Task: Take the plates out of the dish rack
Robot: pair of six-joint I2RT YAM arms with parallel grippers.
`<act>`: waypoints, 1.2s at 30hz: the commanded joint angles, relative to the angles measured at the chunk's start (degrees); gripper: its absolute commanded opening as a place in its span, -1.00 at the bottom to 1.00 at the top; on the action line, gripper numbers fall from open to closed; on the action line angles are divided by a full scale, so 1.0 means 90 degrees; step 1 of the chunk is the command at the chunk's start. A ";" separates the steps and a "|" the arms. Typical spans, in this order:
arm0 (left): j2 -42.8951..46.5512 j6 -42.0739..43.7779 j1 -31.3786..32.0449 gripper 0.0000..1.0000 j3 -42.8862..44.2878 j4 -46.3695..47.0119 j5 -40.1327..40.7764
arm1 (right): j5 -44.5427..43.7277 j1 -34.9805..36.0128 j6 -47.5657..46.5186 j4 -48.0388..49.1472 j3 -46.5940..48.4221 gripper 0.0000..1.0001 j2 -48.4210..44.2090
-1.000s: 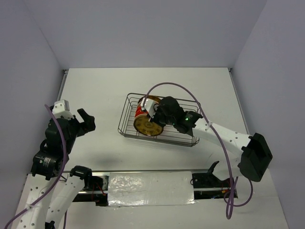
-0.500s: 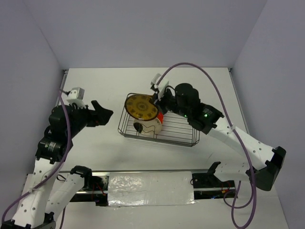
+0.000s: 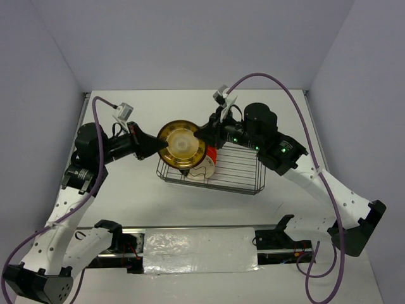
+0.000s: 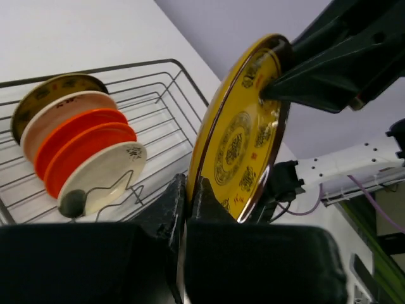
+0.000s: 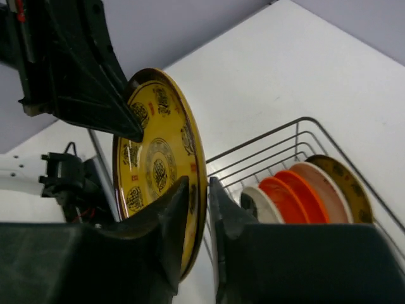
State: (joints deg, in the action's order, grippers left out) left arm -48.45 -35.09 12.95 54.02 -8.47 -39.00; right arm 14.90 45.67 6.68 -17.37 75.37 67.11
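A dark yellow plate (image 3: 182, 144) with brown ornament hangs roughly flat in the air above the left end of the dish rack (image 3: 240, 189). My left gripper (image 3: 161, 147) is shut on its left rim; in the left wrist view the fingers (image 4: 188, 183) pinch the plate (image 4: 243, 133). My right gripper (image 3: 201, 134) straddles the opposite rim. In the right wrist view its jaws (image 5: 199, 185) stand slightly apart around the plate (image 5: 158, 164), with a thin gap at one finger. Several plates, orange-red (image 4: 82, 136) and cream (image 4: 104, 180), stand upright in the rack (image 4: 158, 63).
The wire rack's right half (image 3: 237, 168) holds nothing. A black rail with a white foil strip (image 3: 199, 250) runs along the near table edge. Purple cables arch over both arms. Grey walls close in the table at left, back and right.
The right arm lifted the yellow plate out of the rack and carried it up and left. The left arm swung in and shut on its rim. The right jaws have loosened.
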 commanded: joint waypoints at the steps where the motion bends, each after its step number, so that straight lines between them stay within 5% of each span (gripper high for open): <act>1: -0.0242 -0.0085 -0.0081 -1.00 0.0013 0.0112 0.0494 | 0.0757 -0.0279 0.0819 0.0796 0.0043 -0.38 -0.0065; 4: -0.0408 -0.0483 -0.0130 -1.00 0.0188 -0.0985 0.2559 | -0.0193 -0.0553 0.0938 0.0525 -0.0024 0.99 0.0053; 7: -0.0583 -0.1166 -0.0751 -1.00 0.0394 -0.1908 0.4678 | -0.0921 -0.0553 0.0393 0.0611 -0.0462 1.00 -0.0035; 10: -0.0613 -0.1714 -0.1902 -1.00 0.0258 -0.2174 0.5221 | -0.1225 -0.0553 -0.0116 0.0359 -0.0621 1.00 0.0140; 16: -0.1656 -0.2399 -0.3185 -0.94 -0.0191 -0.1249 0.5301 | -0.0962 -0.0524 -0.0556 0.0142 -0.0767 1.00 0.0492; 22: -0.3843 -0.3093 -0.3314 -0.96 -0.0319 0.1228 0.4910 | -0.0650 -0.0416 -0.0683 0.0075 -0.0709 1.00 0.0531; 26: -0.5025 -0.3035 -0.3285 -0.87 0.0519 0.1654 0.4842 | -0.0561 -0.0338 -0.1141 -0.0043 -0.0748 1.00 0.0570; 31: -0.5808 -0.3025 -0.3177 -0.34 0.0668 0.1898 0.4764 | -0.0464 -0.0211 -0.1659 -0.0276 -0.0719 0.78 0.0921; 33: -0.6197 -0.3015 -0.3129 0.10 0.0804 0.1889 0.4579 | -0.0473 -0.0076 -0.1757 -0.0375 -0.0602 0.37 0.1185; 36: -0.6648 -0.2947 -0.2973 0.67 0.1379 0.1060 0.4325 | -0.0814 0.0159 -0.1972 -0.0725 -0.0242 0.24 0.1536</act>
State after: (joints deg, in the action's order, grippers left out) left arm -104.97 -61.56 -15.29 62.24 4.08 2.48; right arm 9.52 44.82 -7.29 -20.60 68.88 78.72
